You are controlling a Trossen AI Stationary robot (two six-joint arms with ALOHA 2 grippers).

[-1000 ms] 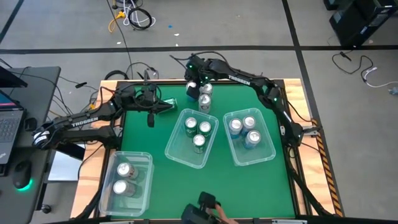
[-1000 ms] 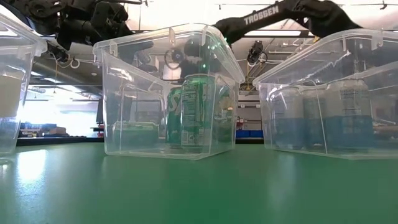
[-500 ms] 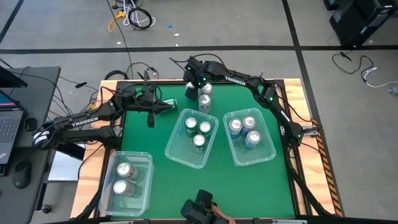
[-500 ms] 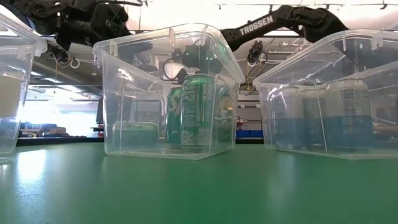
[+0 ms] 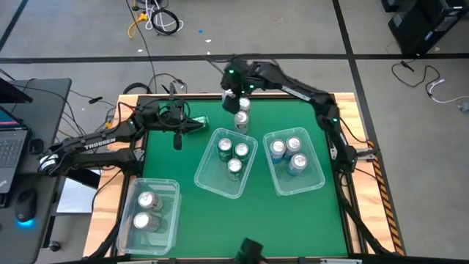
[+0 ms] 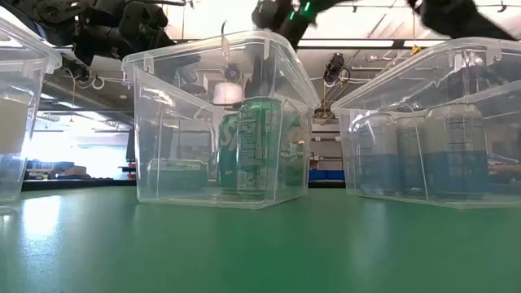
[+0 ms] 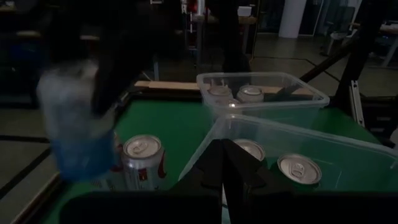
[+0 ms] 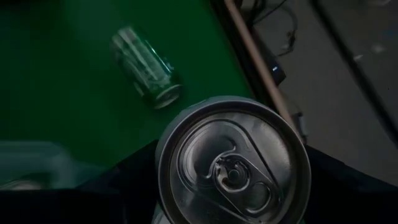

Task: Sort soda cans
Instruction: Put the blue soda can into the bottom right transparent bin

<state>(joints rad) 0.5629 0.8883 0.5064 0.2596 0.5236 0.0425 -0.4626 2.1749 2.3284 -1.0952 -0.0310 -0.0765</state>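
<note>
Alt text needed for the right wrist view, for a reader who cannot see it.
Close up, the silver top of an upright soda can with its pull tab fills the lower frame, sitting between the right gripper's dark fingers. Beyond it, a green can lies on its side on the green table, near the table's wooden edge.

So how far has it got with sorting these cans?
Eight are binned: three green, three blue, two silver. The right arm has a blue can in its jaws. Still on the table are two standing silver cans and a lying green can, near the idle left arm.
</note>
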